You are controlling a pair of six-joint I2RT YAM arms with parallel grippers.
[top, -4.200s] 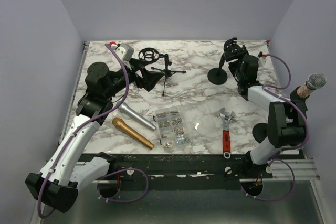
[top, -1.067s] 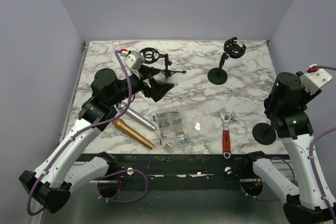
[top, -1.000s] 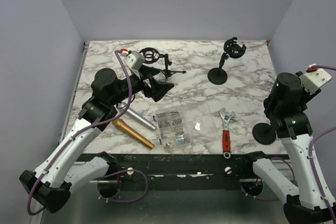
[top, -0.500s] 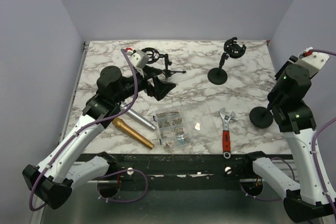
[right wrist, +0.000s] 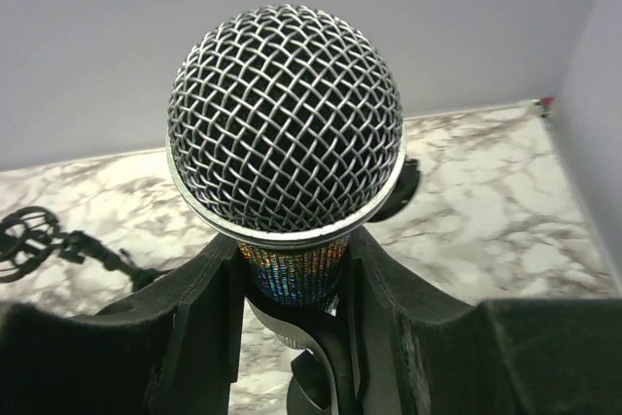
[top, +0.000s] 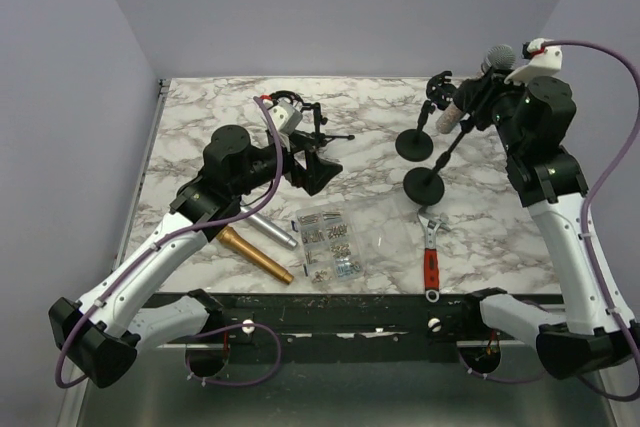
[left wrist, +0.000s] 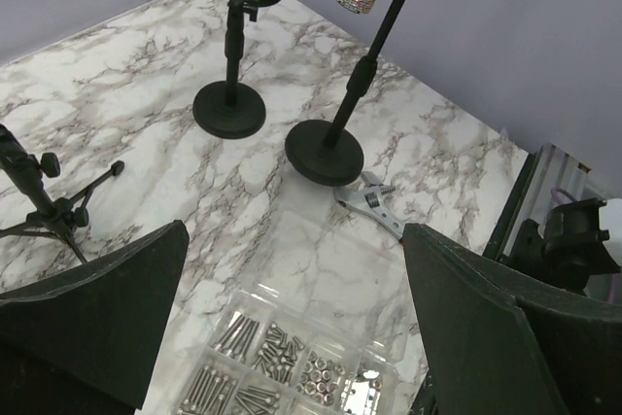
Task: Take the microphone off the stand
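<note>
The right gripper [right wrist: 292, 284] is pinching the mic [right wrist: 285, 143]. Its two fingers [right wrist: 199, 308] press on the glitter body just under the mesh head. In the top view the mic is high over the table [top: 520, 237], at the 1 o'clock corner, and it sits in the stand [top: 445, 152].

The long axis of the mic is tilted, with the head toward 1 o'clock and the tail toward 7 o'clock. The stand rod goes down from under the tail, also toward 7 o'clock, to the round base [left wrist: 324, 151]. The base is just beside the second stand [top: 415, 144]. I cannot tell if the base rests fully on the marble.

The left gripper [top: 316, 169] is spread wide and holds nothing. It points toward 3 o'clock, and the stand is straight ahead of it but well apart. In its own camera the rod stands at 12 o'clock between the two pads.

I judge that the next move turns on this line. The left arm is the free one and faces the rod, so it should reach in and close on it. Then the right arm can pull the mic out along its axis, up toward 1 o'clock.
</note>
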